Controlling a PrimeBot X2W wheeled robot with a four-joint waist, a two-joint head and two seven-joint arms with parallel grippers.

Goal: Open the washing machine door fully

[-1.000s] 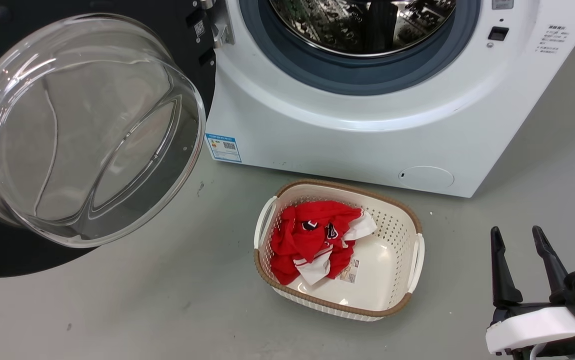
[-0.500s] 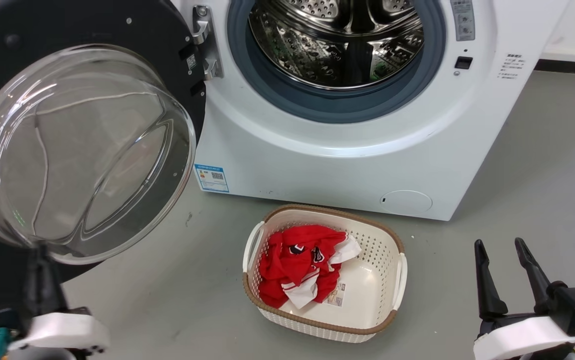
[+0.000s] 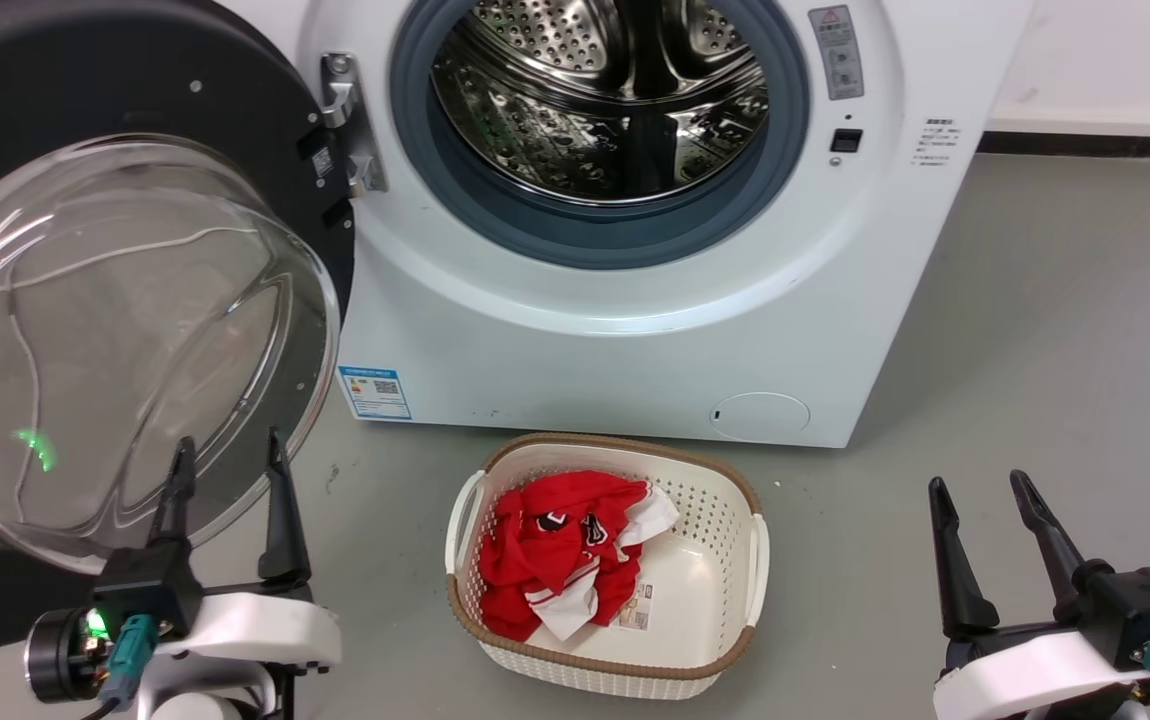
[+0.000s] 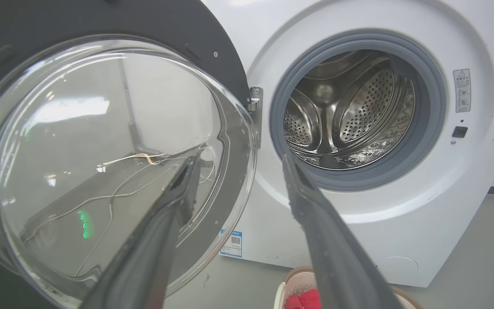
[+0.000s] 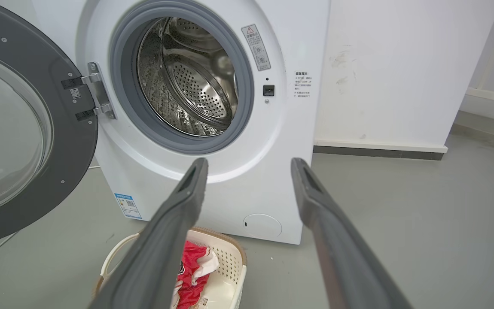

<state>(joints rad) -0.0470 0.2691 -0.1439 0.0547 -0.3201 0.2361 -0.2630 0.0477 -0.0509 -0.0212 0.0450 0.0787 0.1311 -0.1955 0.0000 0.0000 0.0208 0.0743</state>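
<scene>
one round glossy door (image 3: 125,300) beside perforated steel drum (image 3: 585,100).

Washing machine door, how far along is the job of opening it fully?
Done: the door is swung wide on its hinge, leaving the drum fully exposed. In hand: nothing; the left claw is open by the door's glass, the right claw open over the floor. Left: at most a last push; whether the door is at its stop is unclear.

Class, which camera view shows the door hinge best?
Right wrist view: the hinge shows whole, joined to the door. Head view shows it foreshortened; left wrist view, a sliver at the door's edge.
</scene>
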